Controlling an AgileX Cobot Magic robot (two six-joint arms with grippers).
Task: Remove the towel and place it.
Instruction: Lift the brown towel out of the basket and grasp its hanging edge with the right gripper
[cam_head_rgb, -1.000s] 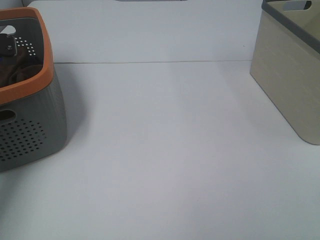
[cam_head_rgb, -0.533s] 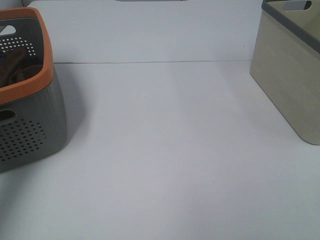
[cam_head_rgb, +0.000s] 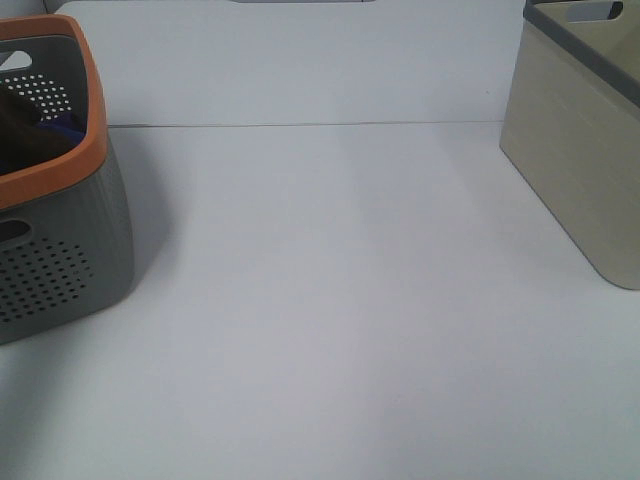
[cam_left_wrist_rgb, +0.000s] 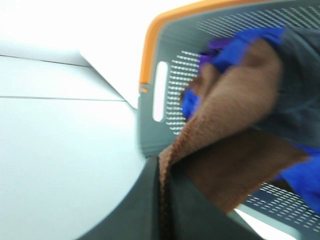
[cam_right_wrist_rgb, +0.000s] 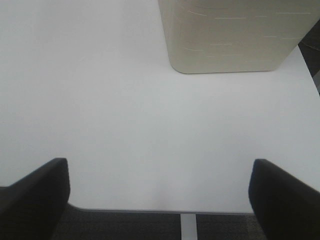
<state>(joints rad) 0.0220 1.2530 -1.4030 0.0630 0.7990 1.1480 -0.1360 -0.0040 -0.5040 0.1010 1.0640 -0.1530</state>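
Observation:
In the left wrist view the reddish-brown towel (cam_left_wrist_rgb: 235, 135) hangs in folds above the grey basket (cam_left_wrist_rgb: 172, 75) with the orange rim. My left gripper (cam_left_wrist_rgb: 162, 172) is shut on one edge of it. A blue cloth (cam_left_wrist_rgb: 237, 42) lies under and beside the towel. From the high camera the basket (cam_head_rgb: 60, 270) stands at the table's left edge, and a dark shape (cam_head_rgb: 15, 125) shows inside it next to the blue cloth (cam_head_rgb: 62, 128). My right gripper (cam_right_wrist_rgb: 160, 165) is open and holds nothing, well above the white table near its front edge.
A beige bin (cam_head_rgb: 580, 140) with a grey rim stands at the right of the table; the right wrist view shows its wall (cam_right_wrist_rgb: 230, 35) beyond my open fingers. White table (cam_head_rgb: 340, 300) stretches between basket and bin.
The brown towel has risen but still shows in the basket's visible part in the high view, uncovering the blue cloth. The right arm has not moved.

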